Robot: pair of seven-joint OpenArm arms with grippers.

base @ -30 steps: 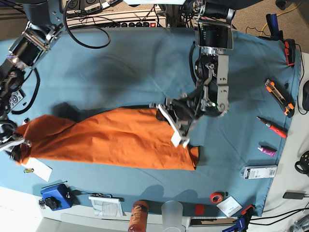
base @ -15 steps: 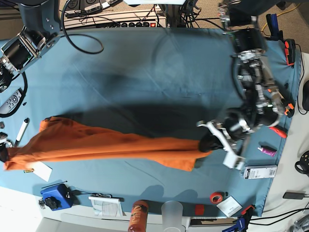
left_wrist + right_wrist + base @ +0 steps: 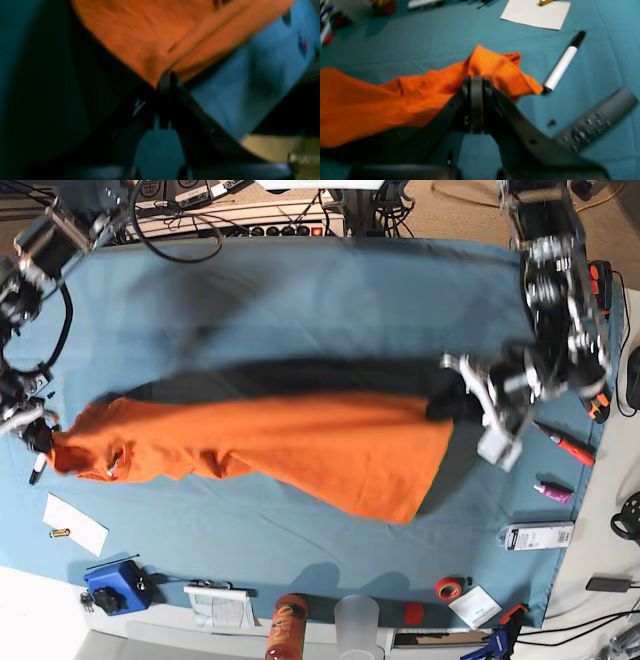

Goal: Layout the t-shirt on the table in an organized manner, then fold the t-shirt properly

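Bright orange cloth t-shirt (image 3: 290, 445) stretched across the middle of the wide teal-covered table (image 3: 300, 300), base view. Its left end near that edge, its right end short of the tools there. White paper card (image 3: 76, 524) in front of the left end. White marker pen (image 3: 560, 67) beside that end, grey remote control (image 3: 595, 122) just past it.
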